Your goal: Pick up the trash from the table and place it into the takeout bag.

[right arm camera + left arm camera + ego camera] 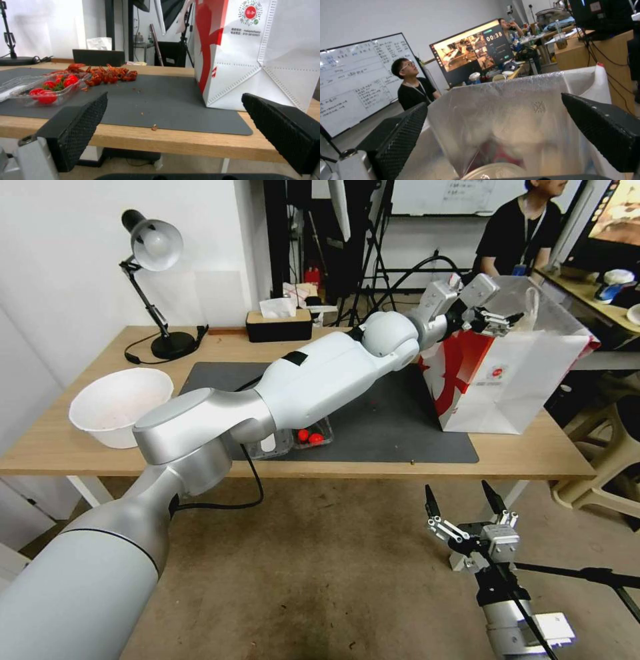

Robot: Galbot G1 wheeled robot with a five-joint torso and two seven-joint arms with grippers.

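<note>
The left gripper hung over the open mouth of the takeout bag at the bench's two o'clock, jaws apart and empty, trash lying directly below them inside, while the right gripper waited off the near edge, jaws apart.

bag: white, red side panel, small red logo | mat: dark grey | table: light wood | my left gripper: black fingers | tomatoes: red | bowl: white
</note>
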